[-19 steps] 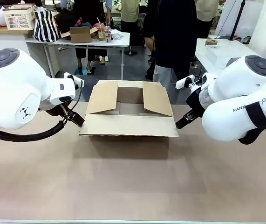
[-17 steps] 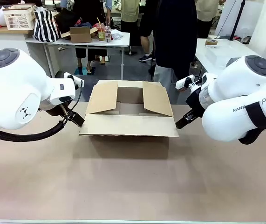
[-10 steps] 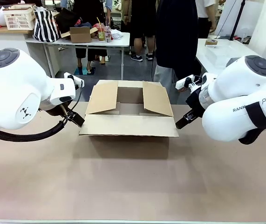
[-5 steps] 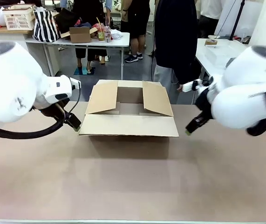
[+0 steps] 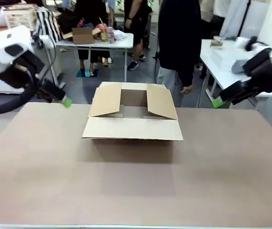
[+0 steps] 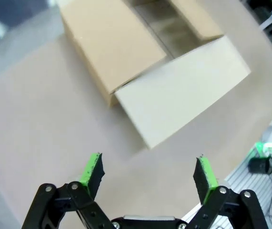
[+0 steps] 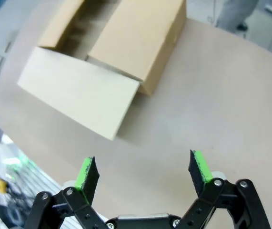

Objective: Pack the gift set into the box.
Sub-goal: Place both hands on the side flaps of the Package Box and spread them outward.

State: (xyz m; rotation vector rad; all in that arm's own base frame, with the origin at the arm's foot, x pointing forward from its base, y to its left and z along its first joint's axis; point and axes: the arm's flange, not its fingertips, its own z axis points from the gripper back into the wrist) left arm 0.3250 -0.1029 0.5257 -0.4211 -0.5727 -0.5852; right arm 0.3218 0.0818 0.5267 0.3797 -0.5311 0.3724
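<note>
Swung up and outward from the box (image 5: 132, 112), left gripper (image 6: 149, 171) and right gripper (image 7: 144, 171) blurred from the front, each spread wide and empty, corrugated brown box mid surface (image 5: 126, 191), flaps (image 5: 132, 129) open, interior partly hidden

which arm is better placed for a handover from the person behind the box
Right, likely. The person's hand hangs past the box's right far corner, nearer the right end effector than the left end effector. Both are open and empty.
</note>
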